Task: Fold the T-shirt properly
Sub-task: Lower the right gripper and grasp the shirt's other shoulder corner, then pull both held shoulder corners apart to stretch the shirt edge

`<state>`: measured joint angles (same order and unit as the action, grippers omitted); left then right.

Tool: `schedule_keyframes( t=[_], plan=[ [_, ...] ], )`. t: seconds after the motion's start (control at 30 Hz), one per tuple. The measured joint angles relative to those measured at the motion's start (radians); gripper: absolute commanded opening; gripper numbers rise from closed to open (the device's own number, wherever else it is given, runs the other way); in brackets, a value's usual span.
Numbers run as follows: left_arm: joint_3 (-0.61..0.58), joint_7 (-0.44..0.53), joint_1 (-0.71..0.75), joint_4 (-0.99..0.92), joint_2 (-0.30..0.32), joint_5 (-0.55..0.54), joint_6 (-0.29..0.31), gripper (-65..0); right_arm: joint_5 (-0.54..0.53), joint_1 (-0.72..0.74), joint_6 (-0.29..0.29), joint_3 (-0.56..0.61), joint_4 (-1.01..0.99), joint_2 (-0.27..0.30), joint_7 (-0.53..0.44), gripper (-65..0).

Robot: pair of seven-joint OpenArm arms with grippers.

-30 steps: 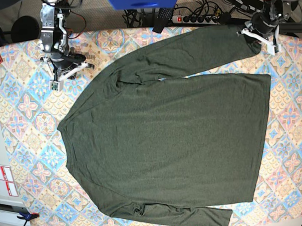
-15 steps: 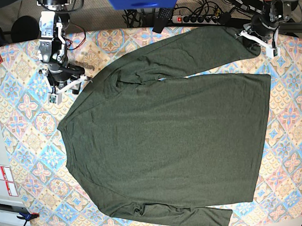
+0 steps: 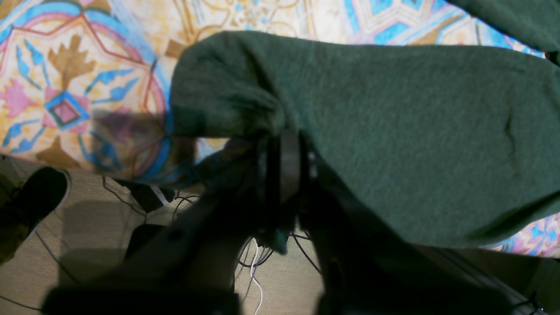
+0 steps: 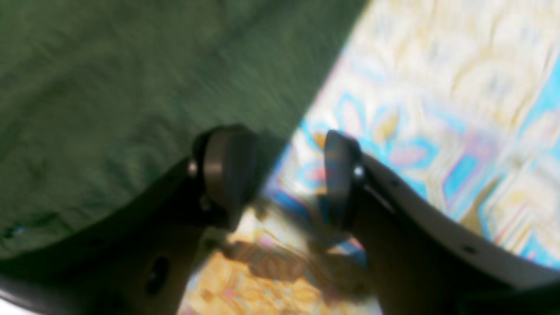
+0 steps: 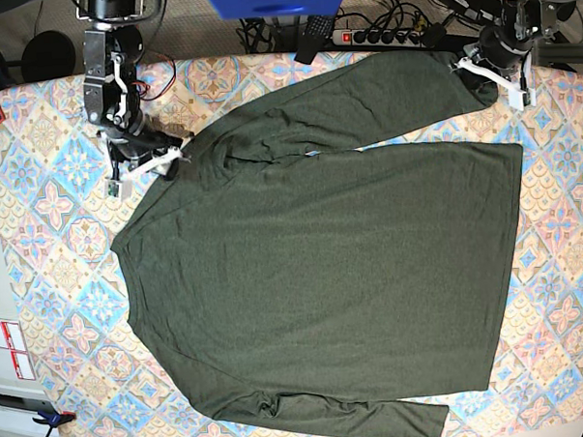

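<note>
cloth first: the t-shirt [image 5: 323,265] lies spread flat across most of the patterned table cover [image 5: 50,239], collar to the left, hem to the right, one sleeve running along the far edge to the far right corner and the other along the near edge. the step in hand looks like the first fold of the far sleeve. the left gripper [image 3: 282,144], at that far right corner, has its jaws pressed together on the sleeve's cuff end. the right gripper [image 4: 284,175], at the far left, hangs at the shoulder edge with jaws spread and nothing between them, one pad over fabric and one over bare cover. next, i judge, it must drop and pinch that shoulder edge so both can carry the sleeve nearer, over the body.
</note>
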<state>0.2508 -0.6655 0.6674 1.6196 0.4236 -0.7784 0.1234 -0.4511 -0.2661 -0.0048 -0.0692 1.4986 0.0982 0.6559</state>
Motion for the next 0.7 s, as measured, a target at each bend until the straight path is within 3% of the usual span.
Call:
schedule_keyframes(
  t=[0.7],
  plan=[
    [0.0,0.0,0.0,0.0,0.001,0.0,-0.002,-65.0,0.001,0.08,-0.002,0.038,-0.107,0.005,-0.047,-35.6]
  ],
)
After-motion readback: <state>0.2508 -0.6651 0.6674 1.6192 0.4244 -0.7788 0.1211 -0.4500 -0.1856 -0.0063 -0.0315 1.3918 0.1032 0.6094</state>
